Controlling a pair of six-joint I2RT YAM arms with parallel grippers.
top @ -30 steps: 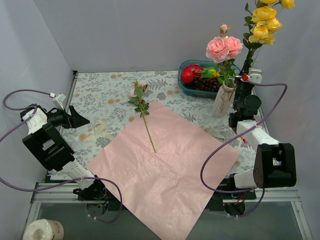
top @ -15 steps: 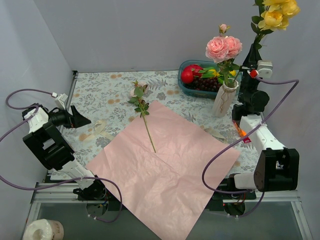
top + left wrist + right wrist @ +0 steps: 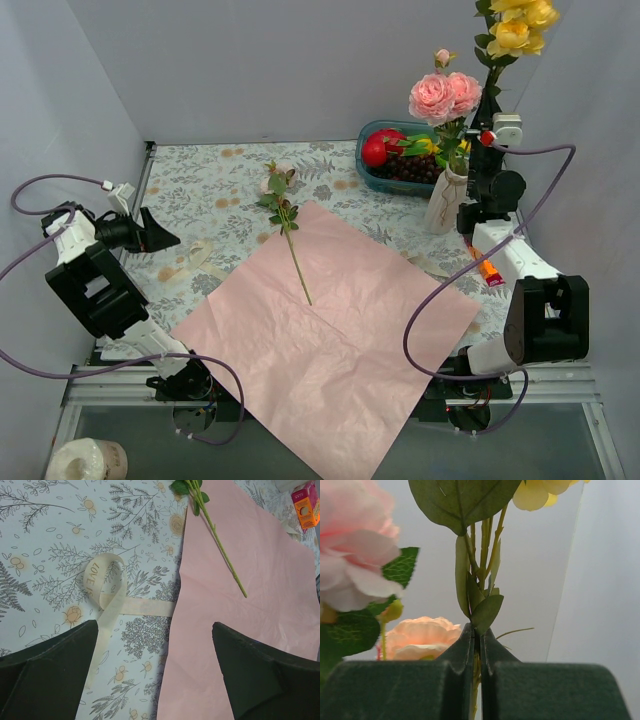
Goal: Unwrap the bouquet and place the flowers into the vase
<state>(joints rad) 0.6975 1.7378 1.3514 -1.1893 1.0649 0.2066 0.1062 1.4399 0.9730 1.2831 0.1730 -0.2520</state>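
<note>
Swinging back toward the middle is the one real change, and it belongs to the right arm. The left hand (image 3: 160, 236) has stayed parked at the bench's edge, its jaws wide apart and holding nothing. Just ahead of it lies the loose ribbon (image 3: 107, 587), and beyond that the spread pink paper (image 3: 330, 330). One flower (image 3: 288, 225) remains on the paper, well ahead and to the right of that hand.

The right hand (image 3: 476, 635) is clamped shut on the green stem of the yellow flowers (image 3: 515, 20). A moment ago it had lifted them up and out to the right. Now they have swung left, so the vase (image 3: 445, 200) stands just below and left of the hand, with pink roses (image 3: 445, 95) already in it. This looks like lining up to lower the yellow stem in, leaving the flower on the paper for afterwards.

The yellow blooms are cut off by the top edge of the overhead view. The stem's lower end is hidden behind the right hand, so its clearance over the rim cannot be judged. Leaves cover the vase's mouth, and the right wrist camera shows no vase at all.
</note>
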